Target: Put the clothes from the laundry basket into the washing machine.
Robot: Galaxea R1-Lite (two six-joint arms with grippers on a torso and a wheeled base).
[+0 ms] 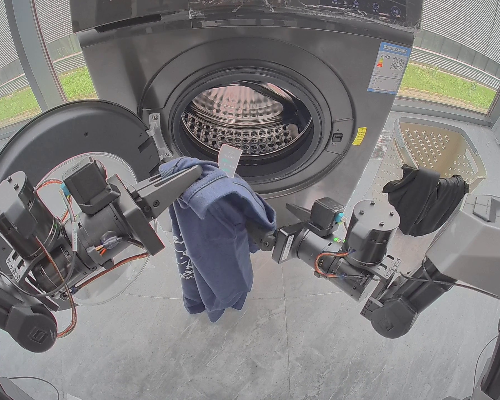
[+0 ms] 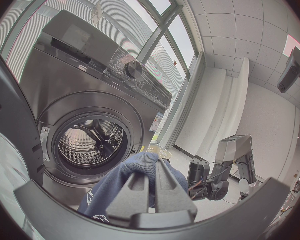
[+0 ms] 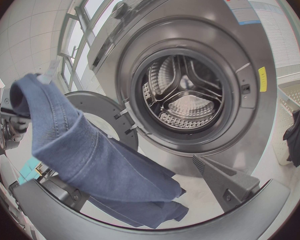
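A blue garment hangs in front of the washing machine, just below its open drum. My left gripper is shut on the garment's top fold; in the left wrist view its fingers pinch the blue cloth. My right gripper sits against the garment's right side and stands open: one finger is bare, while the blue cloth drapes over and hides the other. A black garment hangs over the rim of the beige laundry basket at right.
The round machine door is swung open to the left, behind my left arm. The basket stands on the floor right of the machine. Grey tiled floor lies in front. Windows run behind the machine.
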